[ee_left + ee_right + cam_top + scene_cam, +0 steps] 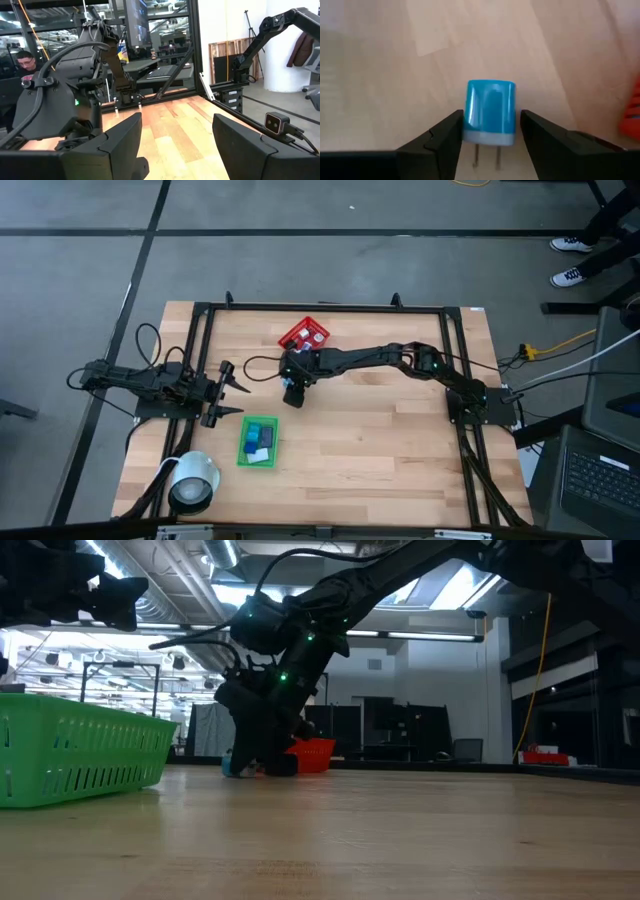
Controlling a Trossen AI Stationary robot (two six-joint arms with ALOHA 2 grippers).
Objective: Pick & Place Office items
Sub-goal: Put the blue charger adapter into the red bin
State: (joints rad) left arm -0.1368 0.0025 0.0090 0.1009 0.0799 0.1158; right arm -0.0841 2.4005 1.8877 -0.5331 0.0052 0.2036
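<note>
A small blue plug block (490, 107) with a white base and two metal prongs lies on the wooden table between the red mesh basket (303, 335) and the green tray (258, 442). My right gripper (492, 117) slants down over it, open. Its fingers stand close on either side of the block's white base end, with a thin gap showing on one side. In the low view the gripper (262, 765) reaches the tabletop and the block (232, 768) shows beside it. Blue and white pieces lie in both containers. My left gripper (238, 395) waits open at the table's left.
The red basket (315, 755) stands just beyond the right gripper, toward the far edge. The green tray (70, 755) is nearer the front. A white round object (193, 480) sits at the front left corner. A black frame (330, 308) borders the table.
</note>
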